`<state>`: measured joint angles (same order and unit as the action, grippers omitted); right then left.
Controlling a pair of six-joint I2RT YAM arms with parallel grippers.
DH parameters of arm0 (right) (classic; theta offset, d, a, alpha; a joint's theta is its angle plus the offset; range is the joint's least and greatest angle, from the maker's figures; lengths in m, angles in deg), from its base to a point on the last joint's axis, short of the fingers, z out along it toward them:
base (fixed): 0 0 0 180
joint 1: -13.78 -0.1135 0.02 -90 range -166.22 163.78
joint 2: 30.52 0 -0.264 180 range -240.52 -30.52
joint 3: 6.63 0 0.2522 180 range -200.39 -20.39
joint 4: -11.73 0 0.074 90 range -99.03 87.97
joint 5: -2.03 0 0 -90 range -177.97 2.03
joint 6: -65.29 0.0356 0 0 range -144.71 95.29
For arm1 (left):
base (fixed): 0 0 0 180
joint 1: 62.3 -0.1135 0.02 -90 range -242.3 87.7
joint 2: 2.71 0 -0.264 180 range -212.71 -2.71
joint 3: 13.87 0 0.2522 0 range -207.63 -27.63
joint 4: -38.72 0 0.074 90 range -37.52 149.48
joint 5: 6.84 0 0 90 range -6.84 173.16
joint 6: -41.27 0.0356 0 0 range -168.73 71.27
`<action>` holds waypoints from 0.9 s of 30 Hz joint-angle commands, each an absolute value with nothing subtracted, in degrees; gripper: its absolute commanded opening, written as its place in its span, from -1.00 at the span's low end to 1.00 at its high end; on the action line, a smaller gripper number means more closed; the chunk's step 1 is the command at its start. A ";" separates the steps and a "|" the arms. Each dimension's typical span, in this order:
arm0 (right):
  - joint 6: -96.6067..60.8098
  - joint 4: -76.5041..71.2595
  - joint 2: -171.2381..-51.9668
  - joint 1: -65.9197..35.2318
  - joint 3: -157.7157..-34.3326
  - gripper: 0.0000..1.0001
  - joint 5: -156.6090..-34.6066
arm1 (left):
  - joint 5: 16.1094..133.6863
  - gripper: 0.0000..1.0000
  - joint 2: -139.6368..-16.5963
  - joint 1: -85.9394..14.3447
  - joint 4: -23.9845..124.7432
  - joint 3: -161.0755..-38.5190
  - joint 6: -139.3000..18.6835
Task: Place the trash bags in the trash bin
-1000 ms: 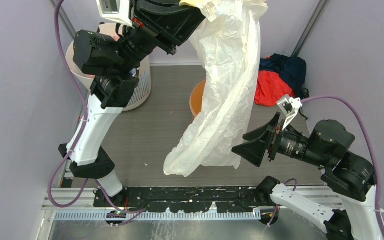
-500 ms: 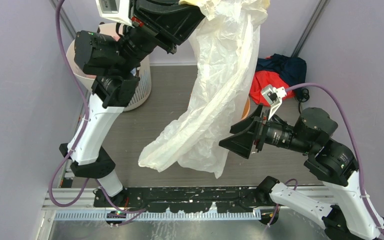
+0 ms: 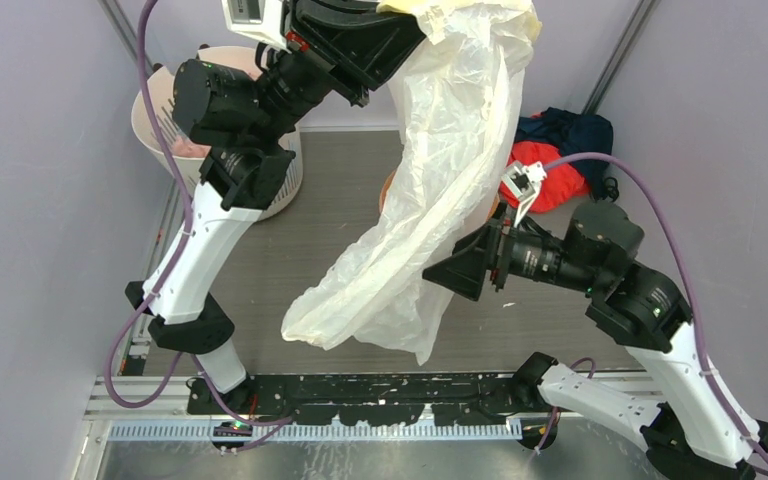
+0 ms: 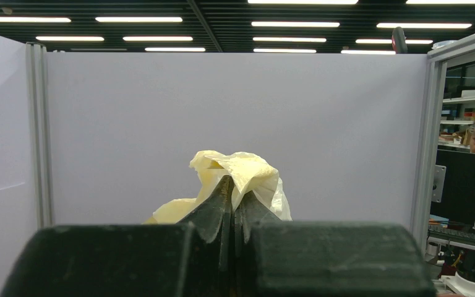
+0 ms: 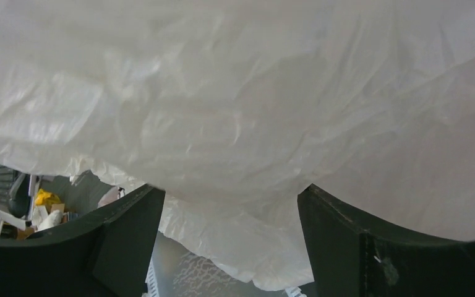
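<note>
**Wide-spread right hand (image 5: 230,192) facing trash bag (image 5: 235,111) film**

Dark fingers (image 5: 124,241) sit at lower left and lower right, far apart. The pale, translucent, wrinkled trash bag fills everything above and ahead of the hand. Its lower edge sags into the gap between the fingers; can't tell if it touches either one. Blurry clutter (image 5: 43,207) shows past the left finger, and a grey surface (image 5: 192,278) below the gap.

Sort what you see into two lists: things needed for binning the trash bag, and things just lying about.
Job: trash bag, orange trash bin, left gripper, right gripper.
Lying about: white slotted basket, red and navy cloth heap.
</note>
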<state>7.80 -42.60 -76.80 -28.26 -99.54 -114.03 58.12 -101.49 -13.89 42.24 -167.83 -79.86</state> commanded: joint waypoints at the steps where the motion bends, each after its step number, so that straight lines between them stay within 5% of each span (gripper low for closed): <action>1: 8.03 -40.39 -78.44 -28.59 -99.94 0.64 -110.01 | 58.33 -0.98 -100.80 -14.15 37.99 -167.99 -80.72; 4: 8.41 -38.33 -78.01 -28.59 -99.28 0.46 -110.02 | 58.29 -0.98 -101.03 -14.22 37.50 -167.90 -81.10; 10: 8.68 -36.51 -77.84 -28.58 -99.31 -0.63 -109.50 | 58.05 -0.99 -101.19 -14.22 36.93 -167.53 -81.56; 18: 6.41 -38.96 -78.42 -28.62 -101.97 -0.96 -103.76 | 57.64 -0.99 -99.92 -14.31 37.61 -166.83 -81.35; 27: 0.11 -42.47 -82.45 -28.63 -106.18 -0.98 -83.97 | 56.11 -0.99 -97.94 -15.01 41.40 -168.16 -80.03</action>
<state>4.78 -42.58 -80.13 -28.28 -102.19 -96.65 57.51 -101.25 -14.40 40.93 -166.43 -81.11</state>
